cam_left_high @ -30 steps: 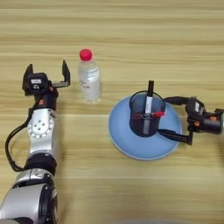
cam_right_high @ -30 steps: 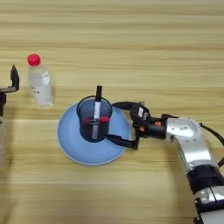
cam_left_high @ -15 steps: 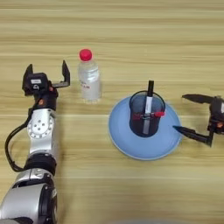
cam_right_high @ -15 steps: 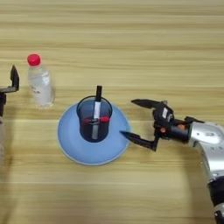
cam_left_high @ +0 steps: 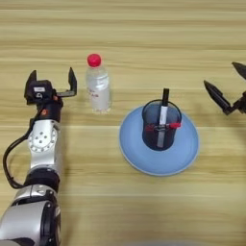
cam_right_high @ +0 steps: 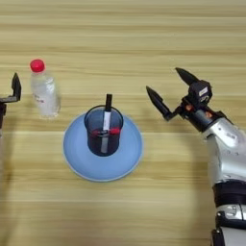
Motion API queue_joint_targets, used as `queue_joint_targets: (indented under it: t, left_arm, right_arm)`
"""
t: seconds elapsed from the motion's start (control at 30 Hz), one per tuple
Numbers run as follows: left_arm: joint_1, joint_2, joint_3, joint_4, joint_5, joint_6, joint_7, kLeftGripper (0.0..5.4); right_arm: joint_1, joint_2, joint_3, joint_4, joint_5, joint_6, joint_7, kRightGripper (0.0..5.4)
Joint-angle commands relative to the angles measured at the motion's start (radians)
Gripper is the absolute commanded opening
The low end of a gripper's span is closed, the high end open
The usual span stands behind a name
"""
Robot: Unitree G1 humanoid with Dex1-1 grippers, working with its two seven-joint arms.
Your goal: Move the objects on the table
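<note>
In the left eye view the wooden bench (cam_left_high: 144, 43) fills the frame, its plank grain running left to right. The left gripper (cam_left_high: 52, 82) sits at the left side on a silver arm, its two black fingers (cam_left_high: 72, 79) spread wide apart and pointing away toward the far edge, holding nothing. Just right of it, not touching, stands the clear plastic bottle (cam_left_high: 98, 85) with its red cap, upright on the bare wood. Nearer and to the right lies the round light-blue plate (cam_left_high: 187, 153), and on its middle stands the black mesh pen cup (cam_left_high: 161, 126), upright, with a black-capped marker rising above the rim and a red one inside. At the far right edge only the black fingers of the right gripper (cam_left_high: 226, 91) show, parted and clear of the plate. In the right eye view the right gripper (cam_right_high: 170, 93) appears whole on its silver arm at the right side, fingers (cam_right_high: 157, 102) open in a wide V that points left and far, gripping nothing, well apart from the pen cup (cam_right_high: 104, 130) on the plate (cam_right_high: 129, 158). The bottle (cam_right_high: 44, 91) stands at the left, and one finger of the left gripper shows at the left edge.
</note>
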Motion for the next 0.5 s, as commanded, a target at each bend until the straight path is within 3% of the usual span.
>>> queue_joint_targets:
  t: [0.03, 0.1, 0.23, 0.5]
  left_arm:
    - [0.023, 0.006, -0.004, -0.003, -0.009, 0.014, -0.022, 5.37]
    - [0.039, 0.004, -0.004, -0.014, -0.013, 0.013, -0.03, 5.37]
    - [0.072, 0.0, -0.003, -0.042, -0.024, 0.012, -0.051, 5.37]
    - [0.118, 0.002, -0.006, -0.091, -0.053, 0.018, -0.098, 5.37]
  right_arm:
    - [-0.063, 0.041, -0.039, 0.138, -0.05, -0.074, -0.147, 5.4]
    - [-0.081, 0.044, -0.036, 0.204, -0.1, -0.133, -0.211, 5.4]
    - [-0.112, 0.06, -0.056, 0.304, -0.128, -0.203, -0.31, 5.4]
    - [-0.091, 0.086, -0.075, 0.387, -0.165, -0.301, -0.451, 5.4]
